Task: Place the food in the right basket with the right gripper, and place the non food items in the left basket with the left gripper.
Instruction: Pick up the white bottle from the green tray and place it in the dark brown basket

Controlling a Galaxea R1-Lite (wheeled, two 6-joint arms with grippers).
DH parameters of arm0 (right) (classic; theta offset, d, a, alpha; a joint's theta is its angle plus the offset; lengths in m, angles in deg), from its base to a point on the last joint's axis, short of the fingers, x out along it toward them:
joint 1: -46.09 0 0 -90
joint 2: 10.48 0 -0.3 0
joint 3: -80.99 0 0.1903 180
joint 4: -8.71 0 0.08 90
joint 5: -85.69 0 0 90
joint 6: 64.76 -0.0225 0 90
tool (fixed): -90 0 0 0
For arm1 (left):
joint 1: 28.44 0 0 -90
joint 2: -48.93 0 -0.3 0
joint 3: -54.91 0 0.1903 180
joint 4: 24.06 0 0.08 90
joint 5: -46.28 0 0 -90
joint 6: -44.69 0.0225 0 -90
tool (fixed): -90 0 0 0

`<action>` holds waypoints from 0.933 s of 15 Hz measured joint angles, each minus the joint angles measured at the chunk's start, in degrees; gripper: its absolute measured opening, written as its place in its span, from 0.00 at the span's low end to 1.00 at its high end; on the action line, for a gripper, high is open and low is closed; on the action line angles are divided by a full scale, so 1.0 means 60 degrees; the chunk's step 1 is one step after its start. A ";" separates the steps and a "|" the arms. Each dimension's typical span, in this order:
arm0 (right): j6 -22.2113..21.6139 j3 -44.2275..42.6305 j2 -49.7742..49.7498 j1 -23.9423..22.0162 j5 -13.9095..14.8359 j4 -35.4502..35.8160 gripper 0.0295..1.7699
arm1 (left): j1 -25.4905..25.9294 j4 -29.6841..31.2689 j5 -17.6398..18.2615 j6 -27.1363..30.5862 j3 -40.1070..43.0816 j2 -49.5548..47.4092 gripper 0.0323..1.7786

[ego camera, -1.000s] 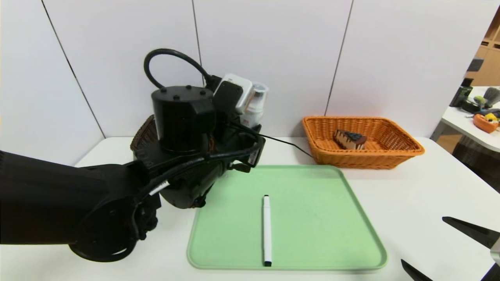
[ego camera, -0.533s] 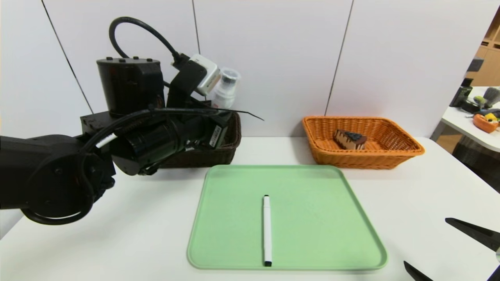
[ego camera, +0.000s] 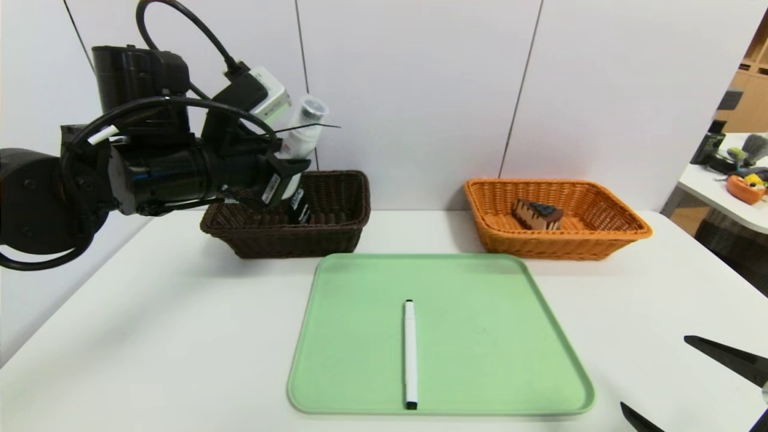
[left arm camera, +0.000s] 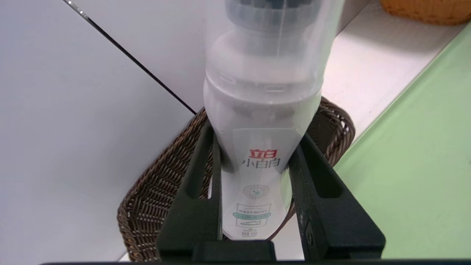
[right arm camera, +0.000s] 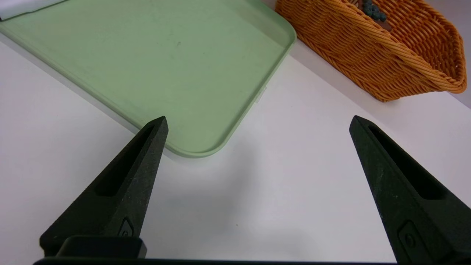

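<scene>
The bottle (left arm camera: 261, 110) is clamped in the left gripper (left arm camera: 255, 158) above the dark basket (ego camera: 300, 240); the right gripper (right arm camera: 259, 121) is held wide apart.

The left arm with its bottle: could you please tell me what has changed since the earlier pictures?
The left gripper, jaws clamped on the bottle, moved left and up, uncovering the dark basket. The marker, cake and tray stayed put.

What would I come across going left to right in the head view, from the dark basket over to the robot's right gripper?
Dark brown basket → white marker → orange basket, with the cake slice inside → right gripper, its jaws open.
</scene>
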 joint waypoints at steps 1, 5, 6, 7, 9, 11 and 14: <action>0.0000 0.0004 -0.0014 0.0000 0.0000 0.0008 0.96 | 0.0211 -0.0240 0.0266 0.0329 -0.0142 0.0000 0.30; 0.0004 0.0079 -0.0134 0.0000 0.0000 -0.0043 0.96 | 0.0839 -0.1012 0.0607 0.1694 -0.0754 0.0039 0.30; 0.0004 0.0091 -0.0167 0.0000 -0.0002 -0.0069 0.96 | 0.0969 -0.1250 0.0695 0.1961 -0.0957 0.0083 0.30; 0.0000 0.0098 -0.0193 0.0000 0.0000 -0.0069 0.96 | 0.1067 -0.1516 0.0849 0.2162 -0.1168 0.0142 0.30; 0.0000 0.0110 -0.0258 0.0004 0.0000 -0.0079 0.96 | 0.1278 -0.2054 0.1067 0.2781 -0.1566 0.0282 0.30; 0.0000 0.0138 -0.0313 0.0010 0.0000 -0.0079 0.96 | 0.1428 -0.2402 0.1140 0.3454 -0.1890 0.0479 0.30; 0.0004 0.0167 -0.0374 0.0041 -0.0002 -0.0089 0.96 | 0.1497 -0.2810 0.1150 0.4194 -0.2448 0.0851 0.30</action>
